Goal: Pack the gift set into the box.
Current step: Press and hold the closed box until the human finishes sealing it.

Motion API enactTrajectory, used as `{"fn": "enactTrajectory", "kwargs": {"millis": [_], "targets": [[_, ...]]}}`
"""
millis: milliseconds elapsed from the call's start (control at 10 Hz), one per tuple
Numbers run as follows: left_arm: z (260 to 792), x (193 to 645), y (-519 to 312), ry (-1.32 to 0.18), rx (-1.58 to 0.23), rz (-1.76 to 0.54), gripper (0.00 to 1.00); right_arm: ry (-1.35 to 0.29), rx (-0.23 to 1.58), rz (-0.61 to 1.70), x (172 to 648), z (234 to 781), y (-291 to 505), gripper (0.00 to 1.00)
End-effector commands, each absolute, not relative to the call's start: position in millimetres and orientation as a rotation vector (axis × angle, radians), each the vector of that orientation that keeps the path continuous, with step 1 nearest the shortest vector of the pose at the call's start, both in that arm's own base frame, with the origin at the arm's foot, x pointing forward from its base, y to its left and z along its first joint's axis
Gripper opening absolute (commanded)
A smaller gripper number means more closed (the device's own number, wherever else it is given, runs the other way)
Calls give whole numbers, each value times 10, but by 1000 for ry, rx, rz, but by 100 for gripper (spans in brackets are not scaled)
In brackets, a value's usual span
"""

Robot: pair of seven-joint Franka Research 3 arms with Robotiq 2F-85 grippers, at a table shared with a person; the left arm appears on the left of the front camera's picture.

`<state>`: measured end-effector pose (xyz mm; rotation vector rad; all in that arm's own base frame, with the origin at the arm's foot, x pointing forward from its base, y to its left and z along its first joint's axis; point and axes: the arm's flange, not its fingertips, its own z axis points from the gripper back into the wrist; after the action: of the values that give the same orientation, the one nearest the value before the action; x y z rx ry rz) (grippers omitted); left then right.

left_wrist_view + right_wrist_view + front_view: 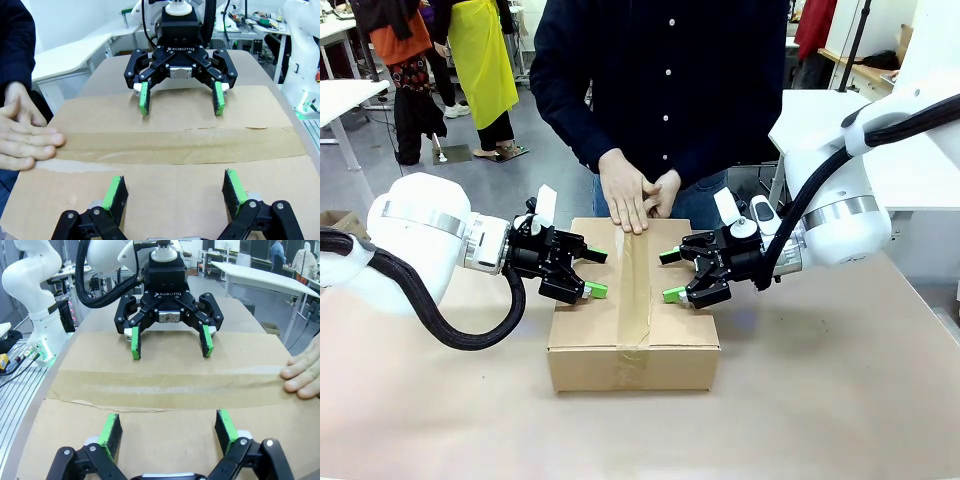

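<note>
Two open hands, our left hand (596, 272) and right hand (672, 275), reach over the closed, taped box (633, 340) on the counter (820, 400). We judge it stiff, fairly light; hold it by the side walls. Wrist views show the tape seam (175, 145) under the person's hand (25, 140) closer up.

A tan tabletop (840, 400) fills the near ground, evenly lit. Beyond it lies a grey floor (550, 170). White tables (345, 95) stand at the far left, and another white table (260, 277) runs along the back of the room. A metal-slatted surface (15, 390) sits beside the tabletop, near a white arm base (37, 305). A small carton (335, 220) rests on the floor.
</note>
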<state>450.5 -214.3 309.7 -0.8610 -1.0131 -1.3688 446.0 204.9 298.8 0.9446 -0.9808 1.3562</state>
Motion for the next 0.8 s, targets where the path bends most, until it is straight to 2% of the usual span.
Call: {"fn": "enactTrajectory", "kwargs": {"millis": [0, 700], "targets": [[3084, 4492, -2147, -1013, -866, -1372, 100, -994, 935, 1361, 4450, 2973, 2051, 100], [3084, 4492, -2147, -1013, -866, -1372, 100, -994, 935, 1361, 4450, 2973, 2051, 100]]}}
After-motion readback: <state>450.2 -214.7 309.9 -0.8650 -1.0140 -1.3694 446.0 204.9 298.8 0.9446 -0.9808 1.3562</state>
